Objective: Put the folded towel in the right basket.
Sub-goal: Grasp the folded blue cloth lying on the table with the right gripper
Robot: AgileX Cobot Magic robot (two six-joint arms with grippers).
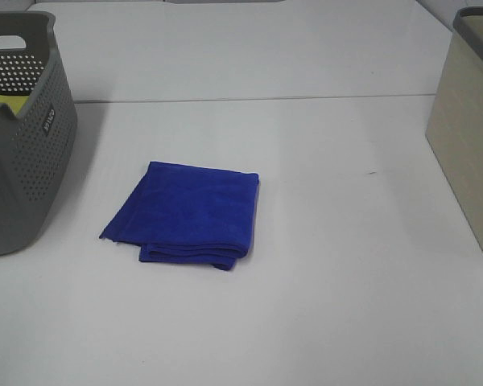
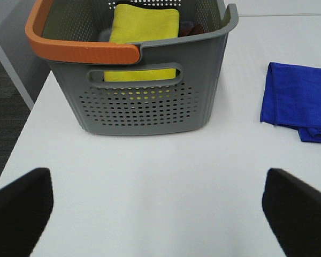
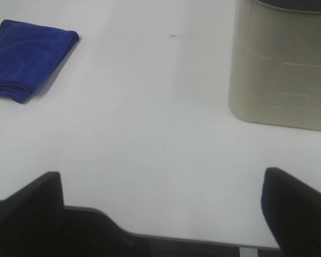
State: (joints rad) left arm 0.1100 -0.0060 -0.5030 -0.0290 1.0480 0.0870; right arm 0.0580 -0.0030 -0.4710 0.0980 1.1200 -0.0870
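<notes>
We saw the folded towel (image 1: 185,213) lying flat on the white desk (image 1: 322,305). It was near the middle, a little toward the left side. It was blue, and nothing touched it.

The right basket (image 1: 467,129) stood at the right edge of the desk, well apart from the towel. It was beige with a dark rim, and we could not see inside it.

A grey basket (image 1: 24,145) full of little holes stood at the left edge of the desk, near the towel but not touching it. It had an orange handle (image 2: 80,51), and a yellow cloth (image 2: 144,27) lay inside it.

The left gripper (image 2: 158,182) hung over bare desk in front of the grey basket. Its two fingers (image 2: 21,209) were far apart with nothing between them. The right gripper (image 3: 161,179) hung by the front edge of the desk. Its fingers were far apart too, and it held nothing.
</notes>
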